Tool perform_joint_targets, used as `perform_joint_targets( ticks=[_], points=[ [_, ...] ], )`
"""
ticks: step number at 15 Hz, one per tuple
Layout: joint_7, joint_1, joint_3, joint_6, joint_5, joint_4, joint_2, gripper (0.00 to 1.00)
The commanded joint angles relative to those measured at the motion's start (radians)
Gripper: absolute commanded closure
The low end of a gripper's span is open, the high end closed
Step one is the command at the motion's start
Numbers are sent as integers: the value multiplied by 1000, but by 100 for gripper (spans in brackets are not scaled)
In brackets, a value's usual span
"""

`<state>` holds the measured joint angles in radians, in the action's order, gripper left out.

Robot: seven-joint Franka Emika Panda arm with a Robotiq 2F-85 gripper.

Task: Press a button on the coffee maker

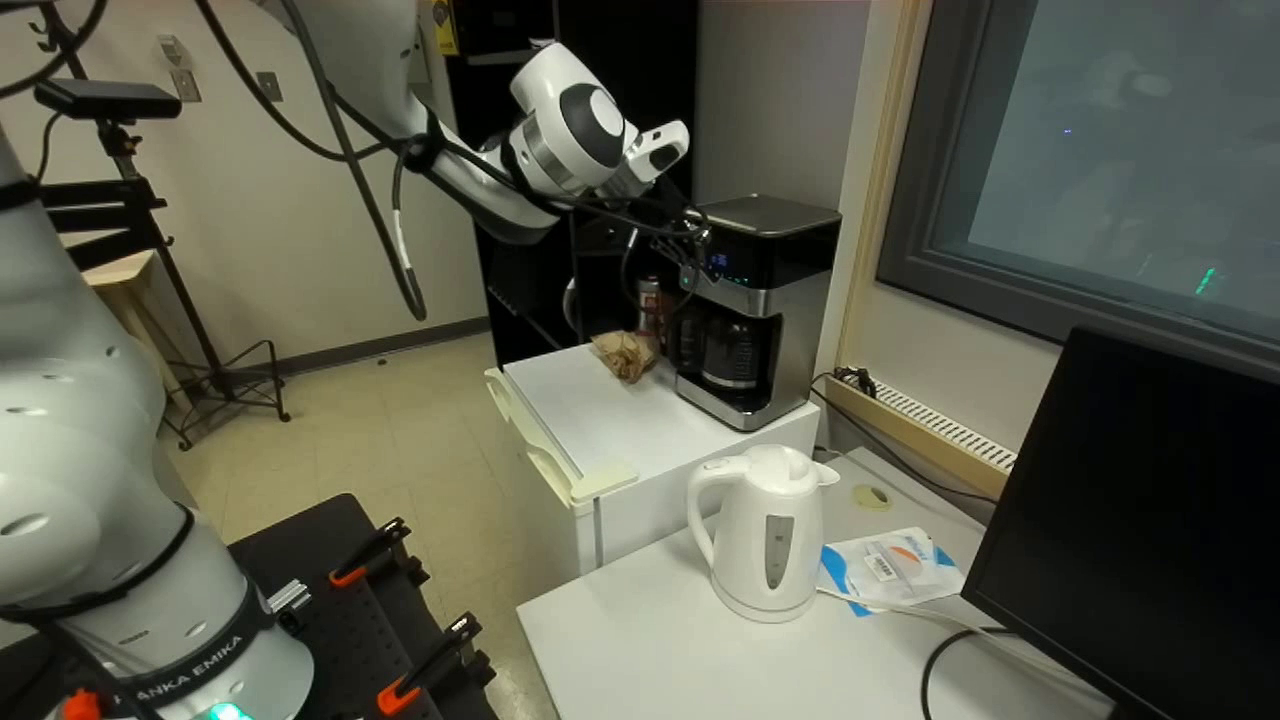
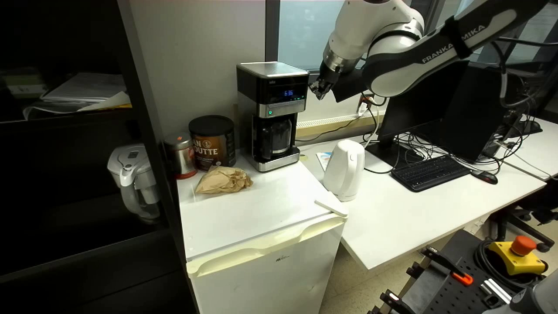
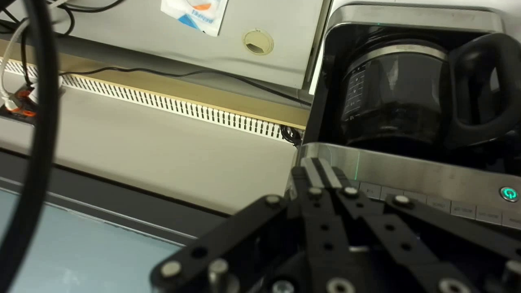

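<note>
The coffee maker (image 1: 790, 250) is boxy and black with a silver band and stands on a white mini fridge. In an exterior view its front (image 2: 281, 108) shows a lit blue display and a green-lit power button. The wrist view shows its silver band (image 3: 427, 175), dark glass carafe (image 3: 395, 93), a row of flat grey buttons (image 3: 438, 204) and the green power button (image 3: 509, 193). My gripper (image 3: 320, 173) is shut with nothing visible between its fingertips. The tips (image 2: 317, 92) are close beside the panel's right end; I cannot tell whether they touch. The fingers hide part of the button row.
A white kettle (image 2: 344, 170) stands on the desk beside the fridge. A brown paper bag (image 2: 223, 179), a coffee tin (image 2: 212, 144) and a metal can (image 2: 182, 155) stand left of the machine. A wall, window and black monitor (image 1: 1150, 500) are near the arm.
</note>
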<state>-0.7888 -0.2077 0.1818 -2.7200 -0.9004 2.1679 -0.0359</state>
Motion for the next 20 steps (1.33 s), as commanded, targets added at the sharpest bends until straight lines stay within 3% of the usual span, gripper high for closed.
perform_joint_targets(
  ticks=[1, 11, 20],
  points=[
    [-97, 3, -5, -34, -91, -72, -75, 100],
    [-277, 17, -9, -43, -244, -191, -207, 100],
    [-343, 19, -9, -33, -300, -250, -274, 100]
  ],
)
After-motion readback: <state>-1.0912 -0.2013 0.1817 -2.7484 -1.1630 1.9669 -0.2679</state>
